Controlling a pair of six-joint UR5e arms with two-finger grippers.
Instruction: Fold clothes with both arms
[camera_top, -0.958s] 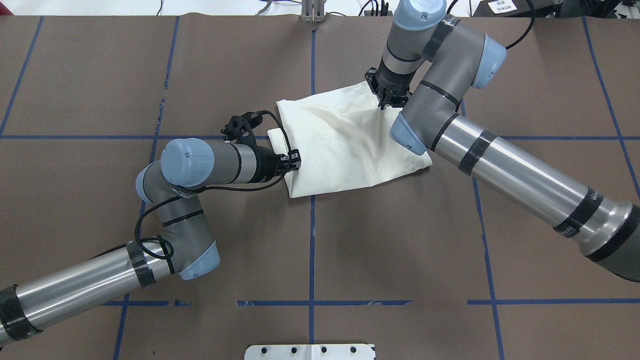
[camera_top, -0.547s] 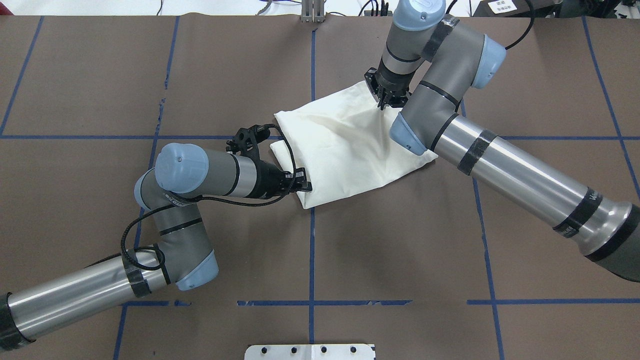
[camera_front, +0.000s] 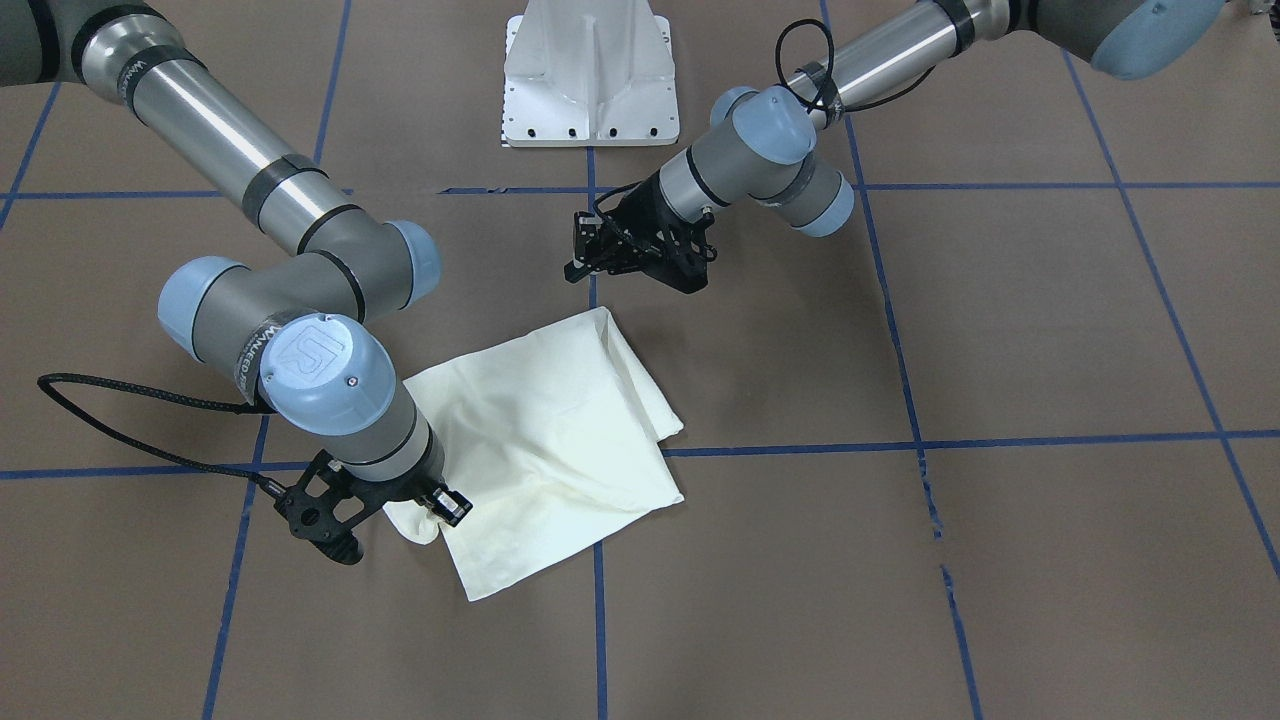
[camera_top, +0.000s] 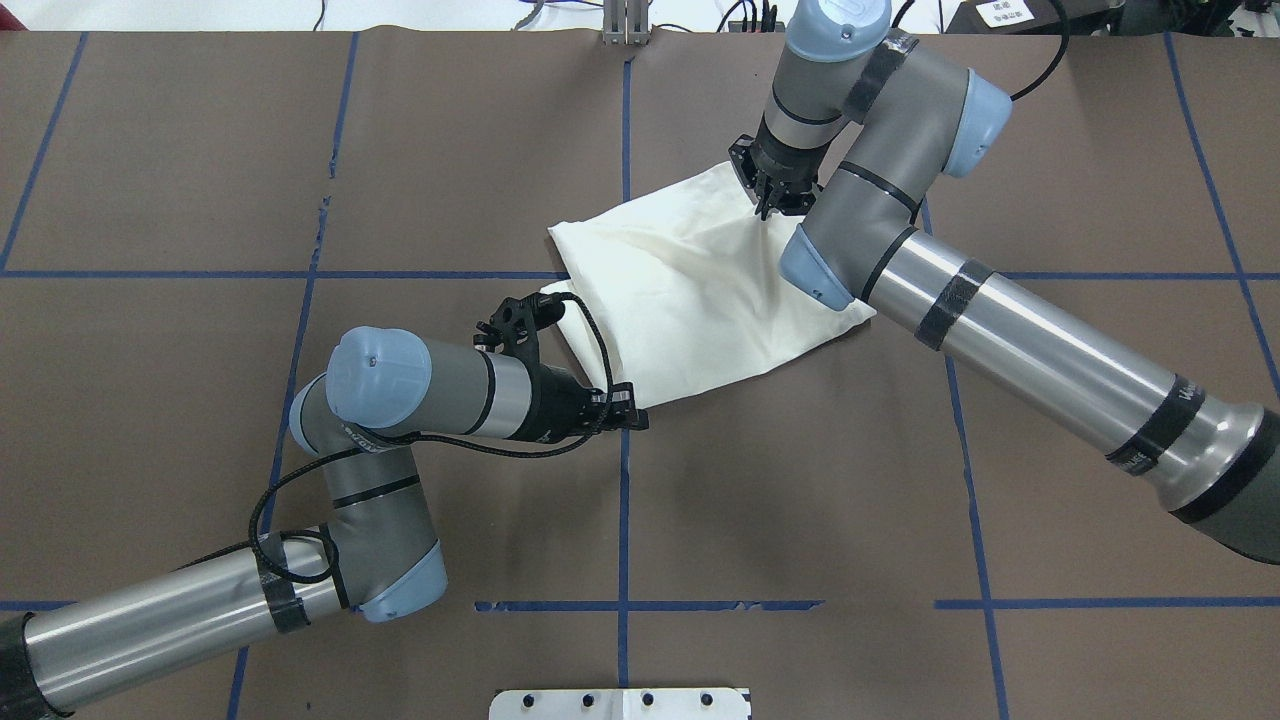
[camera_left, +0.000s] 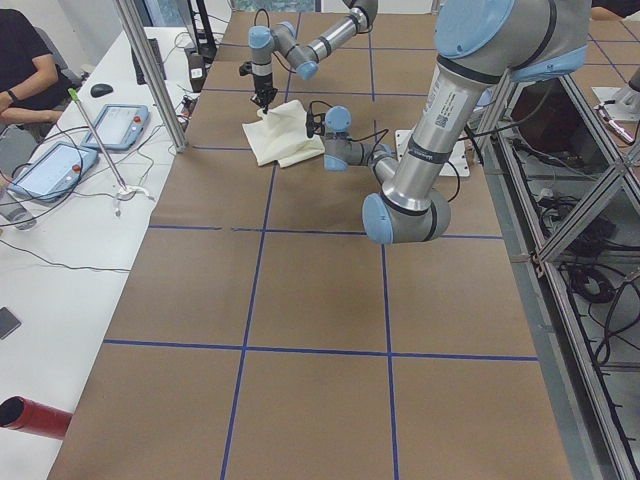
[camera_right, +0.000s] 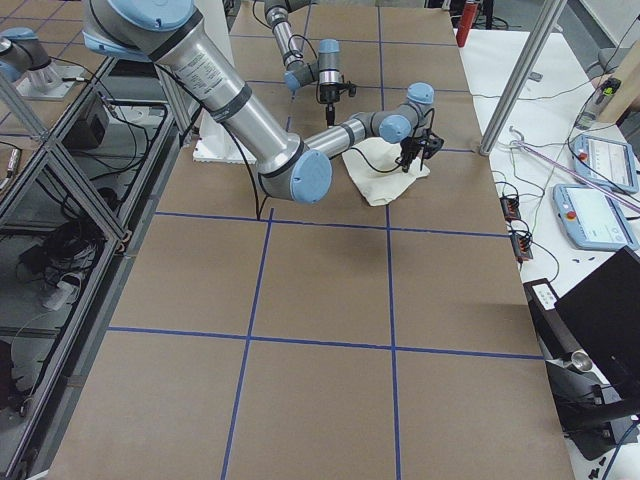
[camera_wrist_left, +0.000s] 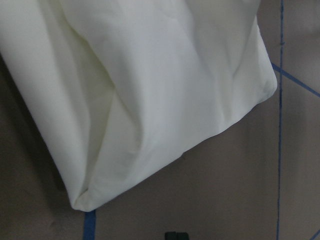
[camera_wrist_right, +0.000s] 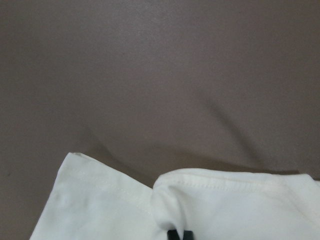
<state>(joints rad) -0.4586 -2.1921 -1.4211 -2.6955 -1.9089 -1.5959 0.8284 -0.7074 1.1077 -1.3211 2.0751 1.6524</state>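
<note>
Only right claw (camera_top: 768, 208) pinches the shirt (camera_top: 690, 290); left claw (camera_top: 635, 418) hovers nearby

place: robotics lab | evidence: teach pendant (camera_right: 603, 160), aluminium post (camera_left: 150, 75), blue-taped table (camera_top: 800, 450)

Bright, even light from above — soft shadows lie beside my left arm (camera_top: 420, 385) on the table (camera_top: 800, 480). Up close, my left wrist sees the shirt (camera_wrist_left: 150, 100) slightly blurred.
</note>
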